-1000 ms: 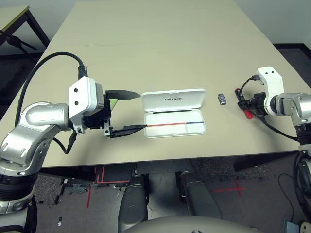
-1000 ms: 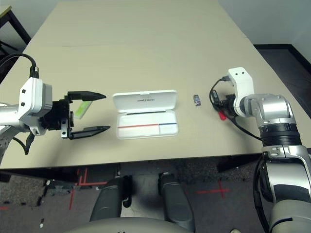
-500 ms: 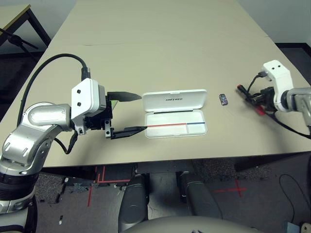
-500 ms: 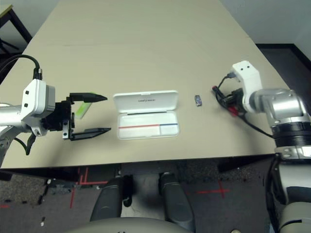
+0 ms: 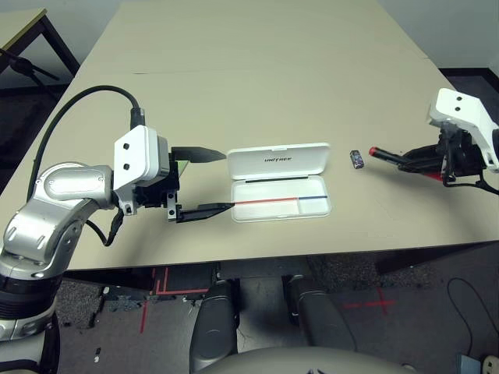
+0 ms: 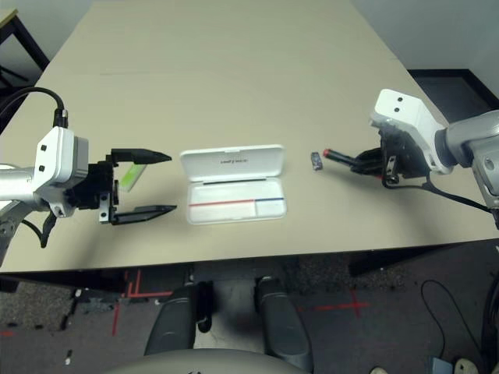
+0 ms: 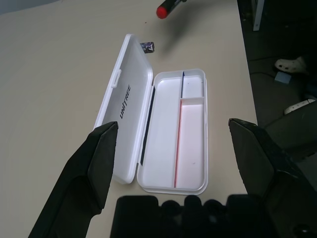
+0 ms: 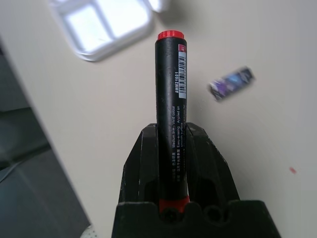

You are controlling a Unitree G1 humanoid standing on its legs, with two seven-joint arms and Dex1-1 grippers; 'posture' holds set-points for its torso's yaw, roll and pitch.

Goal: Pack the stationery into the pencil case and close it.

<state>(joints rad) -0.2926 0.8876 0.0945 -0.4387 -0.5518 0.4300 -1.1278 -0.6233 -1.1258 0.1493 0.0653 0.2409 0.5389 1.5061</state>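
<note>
The pencil case [image 5: 281,181] is laid open near the front edge of the worktop [image 5: 257,70], its lid tilted up and leaning back toward the far side with dark lettering facing up, so that the shallow tray is exposed for loading. The case is seen to be of smooth white hard plastic with rounded corners; the tray is split by a thin red-and-blue line into long channels and 1 small end pocket, and nothing is seen in it yet. The marker pen [image 8: 171,99], a black cylinder with red ends and a printed label, is pinched lengthwise between the 2 pressed-together fingers of the right pincer [image 5: 417,159], clear of the worktop and aimed toward the case, presumably so that it can be carried across and lowered in. The tiny grey-black block [image 5: 357,159] is left lying between the case and that pen. The flat lime-green marker [image 6: 132,174] lies on the other side of the case, beside the left pincer [image 6: 144,182], which is held spread wide, facing the case, 1 finger hanging above the green bar; a grasp of that item is judged to be intended.
</note>
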